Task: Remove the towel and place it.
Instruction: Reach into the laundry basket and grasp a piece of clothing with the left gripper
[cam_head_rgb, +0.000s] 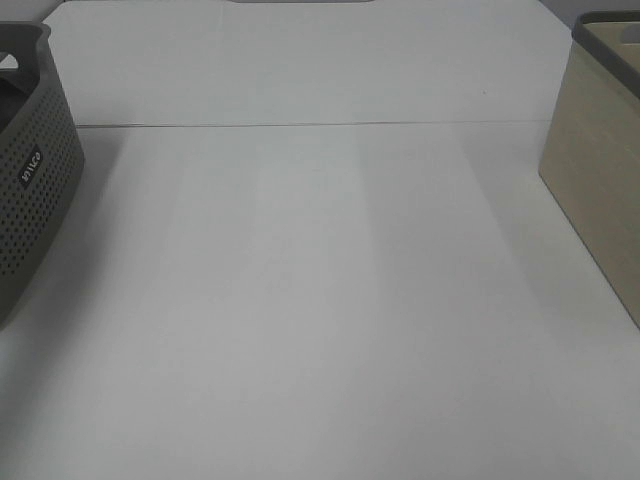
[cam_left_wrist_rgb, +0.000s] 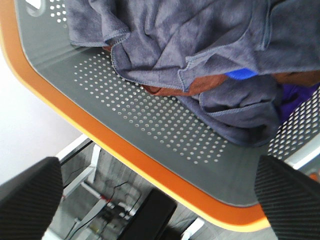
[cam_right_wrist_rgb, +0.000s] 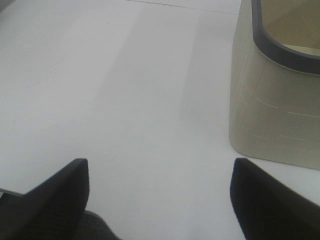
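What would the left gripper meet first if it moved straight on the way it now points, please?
Probably the basket's orange rim or the perforated grey wall just inside it, which sit straight ahead of the open left gripper. The dark grey towel lies further in. Depth is unclear.

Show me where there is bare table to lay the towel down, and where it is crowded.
The whole middle of the white table is bare, from the grey perforated basket on the left to the beige basket on the right. Crowded only inside the perforated basket, where the towel lies bunched over other cloths.
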